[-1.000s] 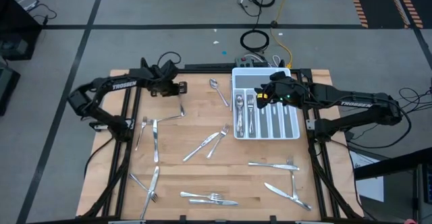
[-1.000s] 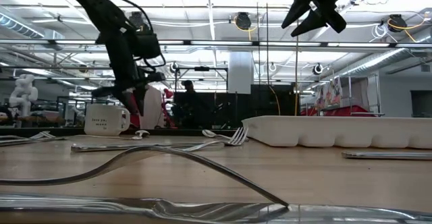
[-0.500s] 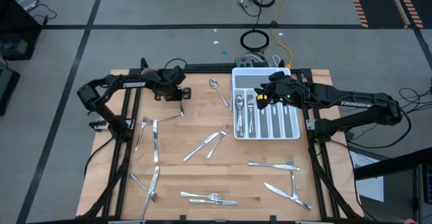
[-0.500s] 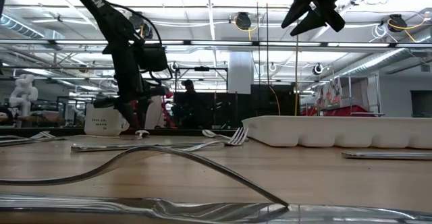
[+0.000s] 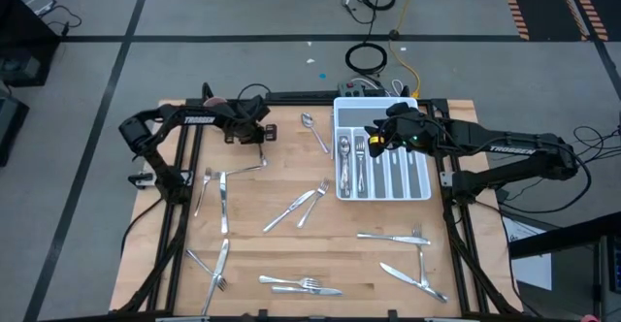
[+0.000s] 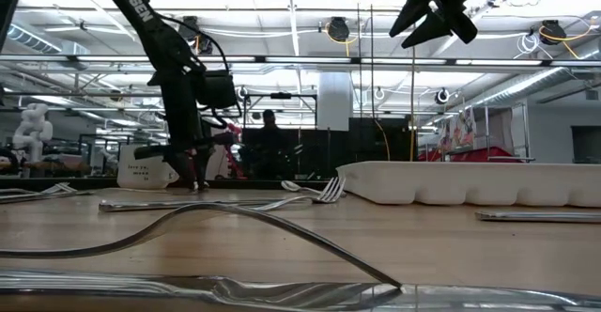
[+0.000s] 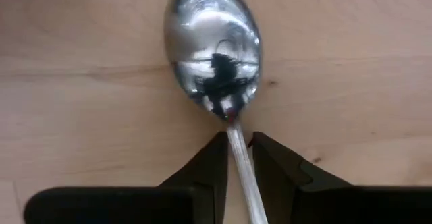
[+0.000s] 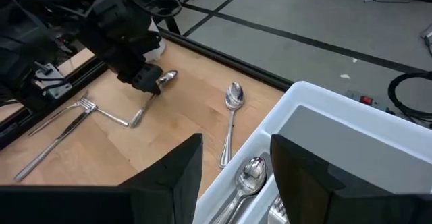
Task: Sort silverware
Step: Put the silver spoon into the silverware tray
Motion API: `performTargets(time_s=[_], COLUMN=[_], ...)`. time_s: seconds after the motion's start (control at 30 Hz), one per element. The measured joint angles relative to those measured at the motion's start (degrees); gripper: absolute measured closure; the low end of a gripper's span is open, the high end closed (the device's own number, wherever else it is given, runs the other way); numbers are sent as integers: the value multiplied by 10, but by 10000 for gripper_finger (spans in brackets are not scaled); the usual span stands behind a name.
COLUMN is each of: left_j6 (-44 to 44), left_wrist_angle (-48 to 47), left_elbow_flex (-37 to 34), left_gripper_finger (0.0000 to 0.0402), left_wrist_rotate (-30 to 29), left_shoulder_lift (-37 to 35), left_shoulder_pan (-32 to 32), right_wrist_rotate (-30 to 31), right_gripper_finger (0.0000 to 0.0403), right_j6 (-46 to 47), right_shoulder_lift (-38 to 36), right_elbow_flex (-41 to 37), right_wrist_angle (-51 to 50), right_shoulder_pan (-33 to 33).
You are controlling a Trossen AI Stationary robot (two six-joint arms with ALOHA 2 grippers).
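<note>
Early stage: a few pieces lie in the tray (image 5: pixel 420 194); most silverware (image 5: pixel 309 202) still litters the tabletop (image 5: pixel 291 254). Left gripper (image 7: pixel 233 150) straddles a spoon (image 7: pixel 214 52) left of the tray; right gripper (image 5: pixel 380 140), released, hovers above the tray.

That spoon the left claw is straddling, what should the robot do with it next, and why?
Probably grip and lift it. The left gripper has its fingers open around the spoon by the handle, just below the bowl, and the spoon lies on the wooden table. The tray lies to the right, under the right gripper.
</note>
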Motion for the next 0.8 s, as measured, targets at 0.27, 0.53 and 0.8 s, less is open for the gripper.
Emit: performTargets(time_s=[0.27,0.53,0.8], left_j6=[-32,-16,-11], left_wrist_angle=[8,13,41], left_elbow_flex=[-1,-1,11], left_gripper_finger=[362,398,400], left_wrist_rotate=[-25,-25,28], left_shoulder_lift=[10,8,-38], left_shoulder_pan=[-1,-9,-35], right_wrist_rotate=[-1,0,6], right_gripper_finger=[238,238,238], right_j6=[16,8,-85], right_shoulder_lift=[0,0,0], right_elbow_flex=[0,0,0], right_wrist_angle=[-1,-2,-3], right_shoulder_pan=[0,0,0])
